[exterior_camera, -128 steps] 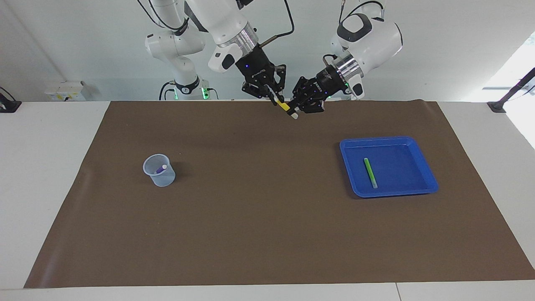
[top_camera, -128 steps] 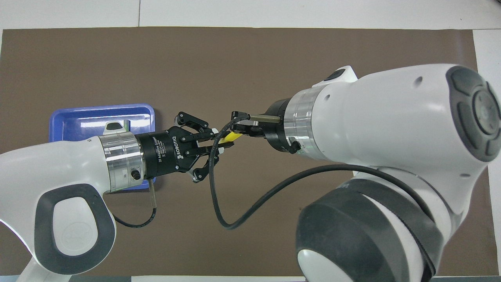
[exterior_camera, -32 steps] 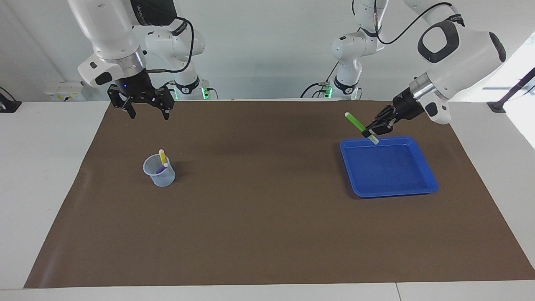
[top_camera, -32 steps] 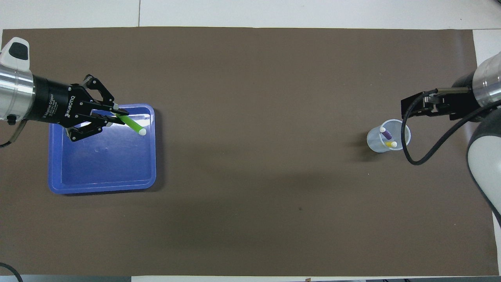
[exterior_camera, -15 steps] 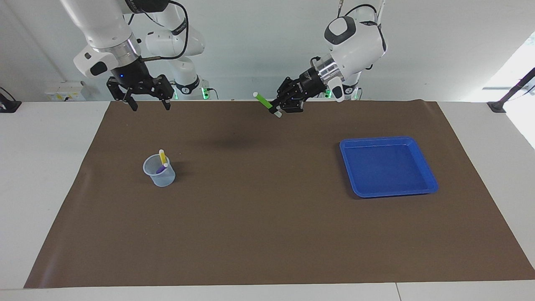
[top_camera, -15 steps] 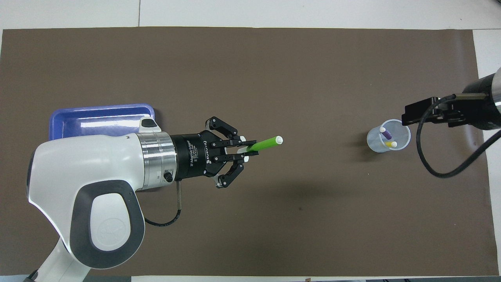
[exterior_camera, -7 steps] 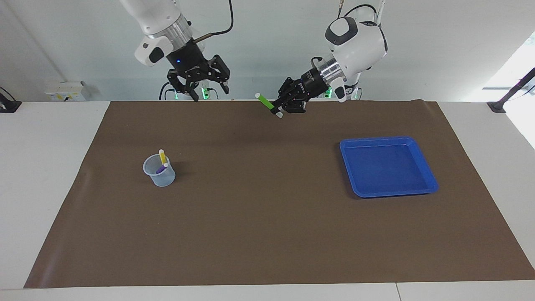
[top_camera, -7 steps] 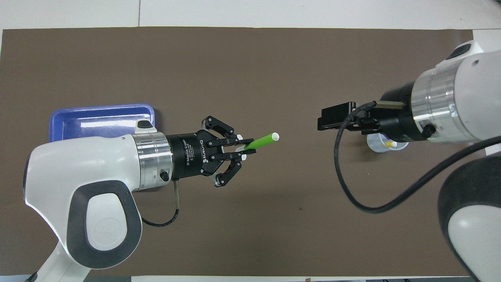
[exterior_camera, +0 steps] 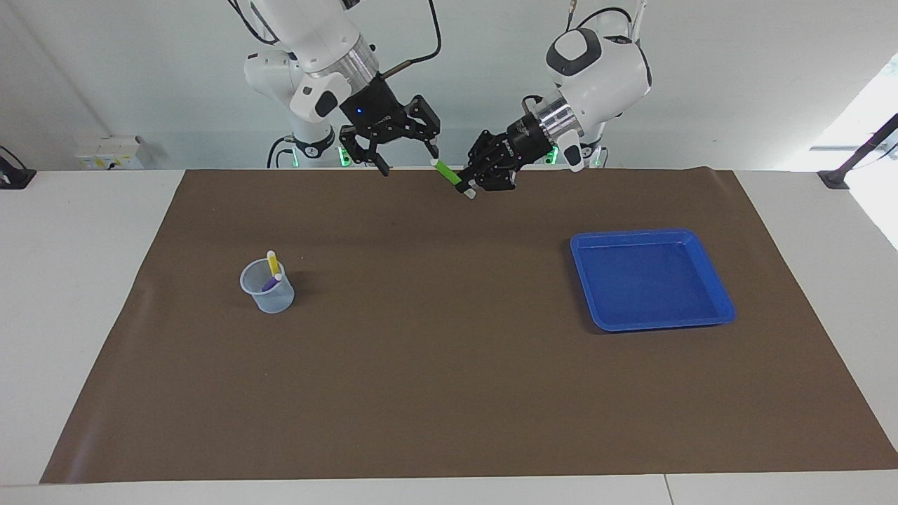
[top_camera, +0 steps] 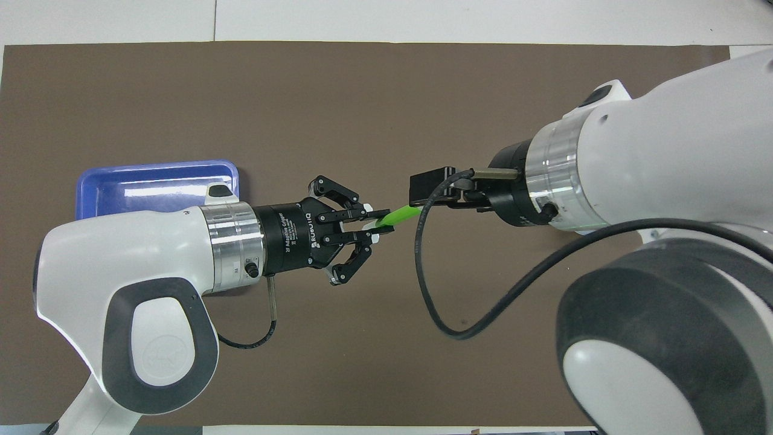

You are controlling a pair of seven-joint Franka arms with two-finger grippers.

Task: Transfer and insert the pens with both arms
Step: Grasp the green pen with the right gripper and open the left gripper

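Observation:
My left gripper (exterior_camera: 466, 185) (top_camera: 377, 221) is shut on the green pen (exterior_camera: 446, 172) (top_camera: 399, 214), holding it in the air over the middle of the mat. The pen's free end points at my right gripper (exterior_camera: 409, 160) (top_camera: 430, 188). That gripper stands open, one fingertip right at the pen's end; whether they touch I cannot tell. The yellow pen (exterior_camera: 272, 263) and the purple pen (exterior_camera: 269, 285) stand in a clear cup (exterior_camera: 267, 289) toward the right arm's end. In the overhead view the right arm hides the cup.
A blue tray (exterior_camera: 652, 280) (top_camera: 156, 187) lies on the brown mat (exterior_camera: 449, 365) toward the left arm's end, with nothing in it. The green-lit bases of my own two arms stand at the robots' end.
My right gripper, still open, has swung from the cup's end of the table to the middle and met the green pen's free end. The left gripper has barely moved.

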